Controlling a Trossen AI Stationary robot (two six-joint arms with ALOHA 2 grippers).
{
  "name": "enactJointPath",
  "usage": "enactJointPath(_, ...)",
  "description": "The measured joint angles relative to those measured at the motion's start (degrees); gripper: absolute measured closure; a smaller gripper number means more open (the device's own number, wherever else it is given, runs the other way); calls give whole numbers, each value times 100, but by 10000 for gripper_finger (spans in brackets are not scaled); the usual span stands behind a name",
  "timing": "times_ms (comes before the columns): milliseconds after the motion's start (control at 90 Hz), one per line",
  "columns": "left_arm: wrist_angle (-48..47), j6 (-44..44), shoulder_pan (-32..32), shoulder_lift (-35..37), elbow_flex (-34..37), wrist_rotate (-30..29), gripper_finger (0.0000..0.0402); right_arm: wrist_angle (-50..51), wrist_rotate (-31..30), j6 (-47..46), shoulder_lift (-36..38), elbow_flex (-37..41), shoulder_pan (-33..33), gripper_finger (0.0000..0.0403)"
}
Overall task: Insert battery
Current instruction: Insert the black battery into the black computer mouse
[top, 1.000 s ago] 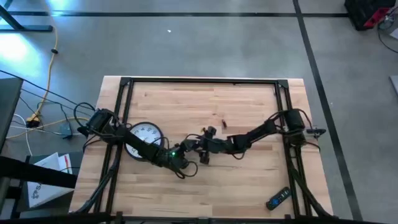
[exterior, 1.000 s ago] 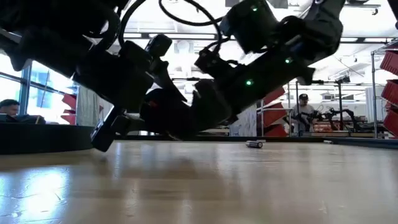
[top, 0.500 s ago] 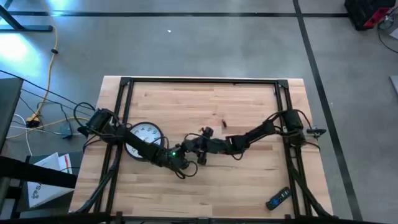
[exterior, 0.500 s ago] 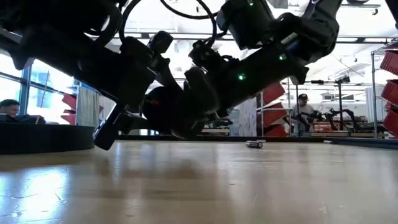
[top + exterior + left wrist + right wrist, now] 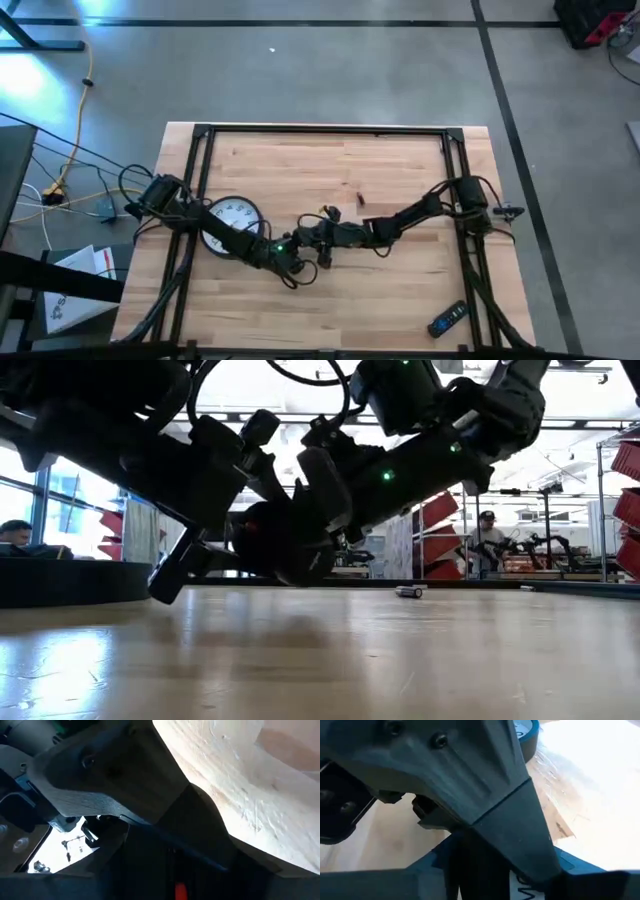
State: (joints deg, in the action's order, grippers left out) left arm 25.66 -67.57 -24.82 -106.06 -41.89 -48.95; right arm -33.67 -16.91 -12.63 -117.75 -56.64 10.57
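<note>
**Both grippers meet mid-table, battery lies apart**

The left gripper (image 5: 296,262) and right gripper (image 5: 318,238) crowd together near the middle of the table (image 5: 400,290), just right of the clock (image 5: 232,215). In the high view they form one dark cluster, so whether either pair of fingers is open, closed or holding anything cannot be told. The low view shows the same tangle of black links hanging just above the tabletop, green indicator lights glowing on both arms.

The battery (image 5: 408,591), a small metallic cylinder, lies on its side on the wood, farther back on the table than the grippers and clear of both. In the high view a small dark mark up and to the right of the right gripper is probably the same battery.

The clock is round with a white face and dark numerals too small to read; the left arm crosses over its lower part. In the right wrist view its rim (image 5: 526,731) looks blue.

A remote (image 5: 447,319), dark and oblong with a blue end, rests near the front right corner. Any print on it is unreadable.

The table is pale wood plank with visible grain, framed by black metal rails. A person (image 5: 487,540) stands in the room behind
</note>
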Motion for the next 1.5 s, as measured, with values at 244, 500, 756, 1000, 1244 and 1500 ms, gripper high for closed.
enactJointPath(244,82,233,0,-2,2,0,122,172,-140,103,11,2,-4,253)
enactJointPath(500,-18,895,-89,31,2,-216,120,205,-200,434,15,2,-11,258)
enactJointPath(756,-744,2415,-246,698,11,-381,119,264,-139,858,106,-28,-57,257)
enactJointPath(1000,-1476,4140,-297,1304,-15,-196,120,668,-952,1619,220,63,-137,257)
enactJointPath(1244,-1792,4986,-465,1366,-10,69,120,984,-1180,1829,406,32,-162,257)
enactJointPath(1500,-2766,6755,-316,1815,-3,568,119,1379,-1579,2661,405,26,-196,257)
